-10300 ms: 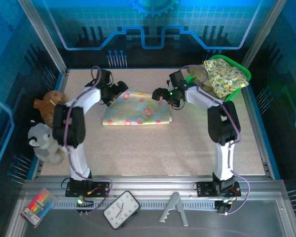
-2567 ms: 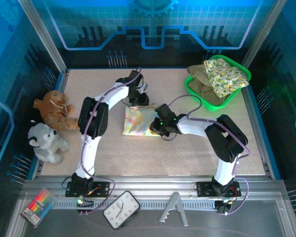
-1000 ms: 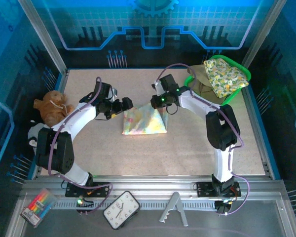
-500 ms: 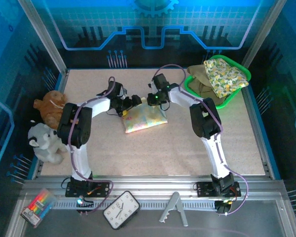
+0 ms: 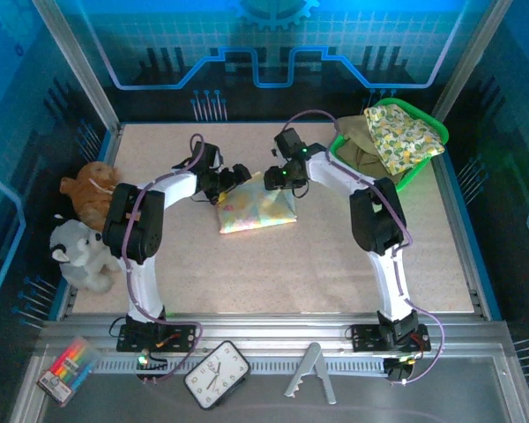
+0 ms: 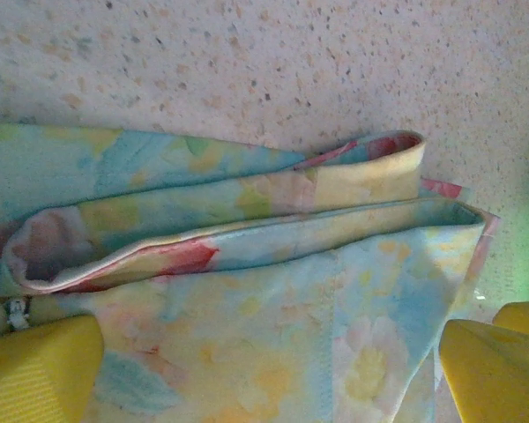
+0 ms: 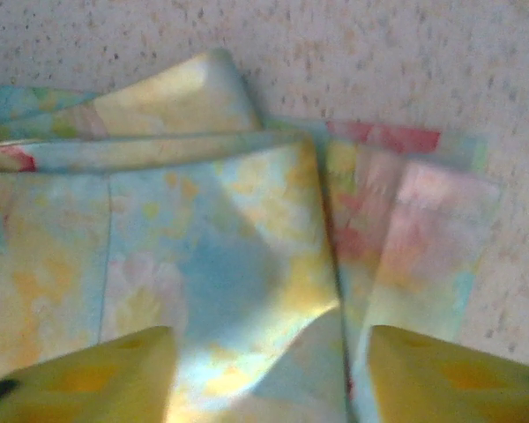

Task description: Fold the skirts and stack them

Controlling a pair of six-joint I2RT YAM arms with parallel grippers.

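Hovering over the folded floral skirt [image 5: 257,210], the left end effector [image 5: 232,182] and right end effector [image 5: 276,179] both had fingers apart.

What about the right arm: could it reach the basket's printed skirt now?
Probably yes: the right gripper, jaws open above the folded skirt, holds nothing, and only bare table separates it from the basket with the printed skirt.
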